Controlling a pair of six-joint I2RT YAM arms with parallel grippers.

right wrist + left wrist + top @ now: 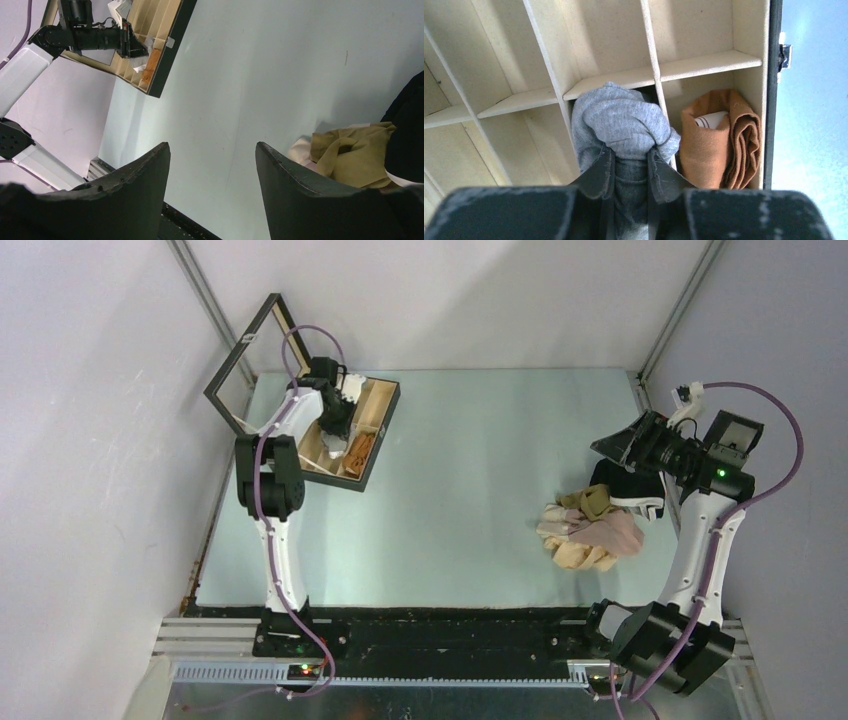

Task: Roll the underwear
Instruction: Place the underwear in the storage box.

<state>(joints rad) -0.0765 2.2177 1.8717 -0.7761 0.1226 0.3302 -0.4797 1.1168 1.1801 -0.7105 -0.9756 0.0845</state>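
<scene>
- A pale blue-green table [470, 490] stands between bare grey walls [90, 440].
- The left gripper [630, 150], down inside the wooden box [751, 75], is clamped on rolled grey underwear [621, 117]; rolled rust-brown underwear [714, 145] fills the compartment beside its fingers.
- The right gripper [212, 147] hangs wide open above the table, holding nothing; a loose pile of underwear [590, 535] lies just beside it.

The left hand [630, 154] hides part of the grey underwear [623, 116].
</scene>
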